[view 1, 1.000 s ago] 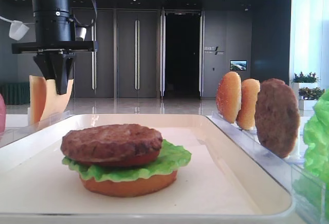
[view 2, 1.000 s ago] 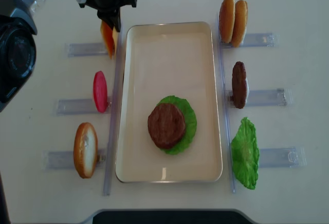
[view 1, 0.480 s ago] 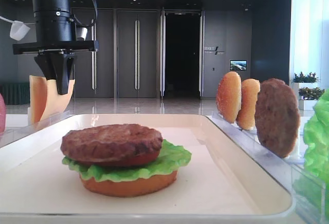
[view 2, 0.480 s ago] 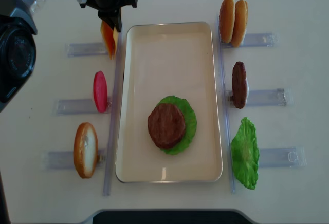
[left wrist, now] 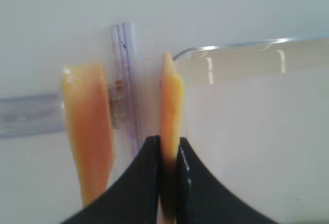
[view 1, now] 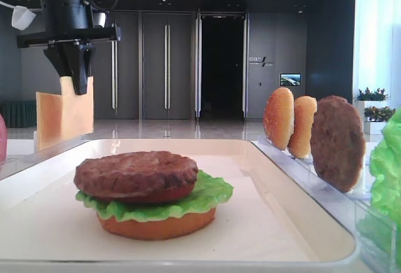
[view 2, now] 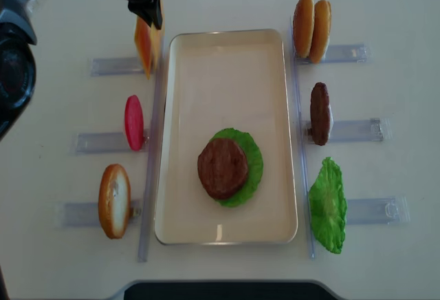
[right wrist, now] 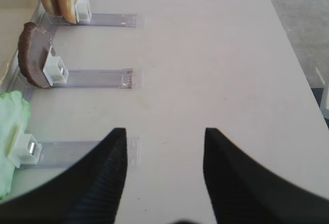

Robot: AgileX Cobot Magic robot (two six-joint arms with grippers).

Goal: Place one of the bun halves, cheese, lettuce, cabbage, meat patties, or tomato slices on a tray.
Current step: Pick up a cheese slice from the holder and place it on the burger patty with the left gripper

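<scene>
Top-down and low side views, with both wrist views. I have the left gripper (view 1: 76, 85) clamped on the top edge of one cheese slice (view 1: 76, 107), which hangs upright and clear of its clear rack (view 2: 117, 66) at the far left corner of the tray (view 2: 227, 59). In the left wrist view the jaws pinch the thin edge of that slice (left wrist: 171, 100), while a second slice (left wrist: 88, 131) stands just beside it on the rack side. The right gripper (right wrist: 162, 147) stands with jaws apart over bare table near the lettuce rack, holding nothing.

On the tray sits a partial stack: a bun half (view 1: 156, 223) at the bottom, lettuce (view 1: 210, 195) over it, and a meat patty (view 1: 135, 173) on top.

I judge the step in hand to be the lift-out of the cheese; placing is not yet done. The next move calls for carrying the slice inward over the tray toward the stack, tipping it from upright to flat above the patty, then lowering before release. The slice is thin and hangs from one edge, so I expect it to swing.
</scene>
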